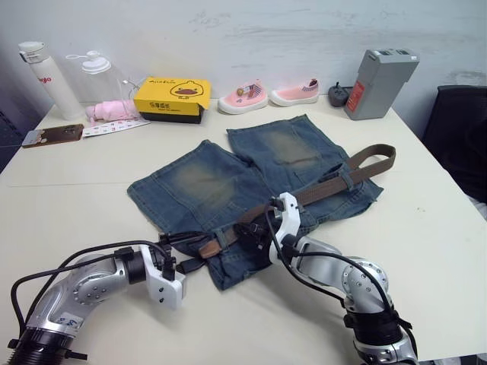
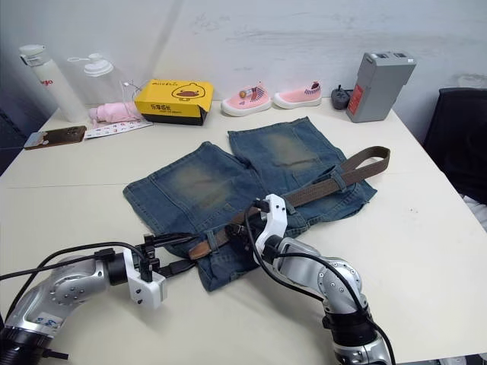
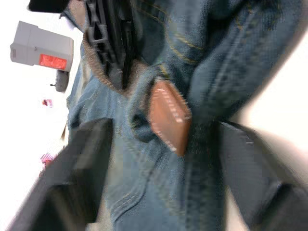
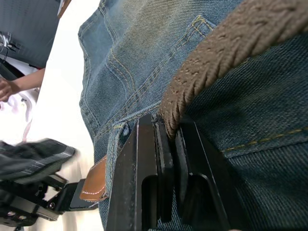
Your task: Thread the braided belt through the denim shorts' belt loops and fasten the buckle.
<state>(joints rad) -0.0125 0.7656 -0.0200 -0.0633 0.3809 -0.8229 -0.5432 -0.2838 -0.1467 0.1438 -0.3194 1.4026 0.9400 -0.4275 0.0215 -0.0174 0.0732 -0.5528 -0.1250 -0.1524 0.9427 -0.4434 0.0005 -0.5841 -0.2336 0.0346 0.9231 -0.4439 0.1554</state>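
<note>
Centrally in the frame, the faded blue denim shorts [image 1: 251, 179] lie flat with the dark-brown braided belt [image 1: 342, 179] running along their waistband. The right gripper [image 4: 168, 139] pinches the belt, while the left gripper [image 3: 159, 159] stands wide around its tan leather tip [image 3: 168, 115].

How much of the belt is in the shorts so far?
Part done: the belt lies along the waistband of the shorts and passes under a loop. In hand: the right gripper pinches the belt, and the open left gripper sits around the brown tip poking out of the denim. Left: pulling the tip on and fastening the buckle, which I cannot see here.
</note>
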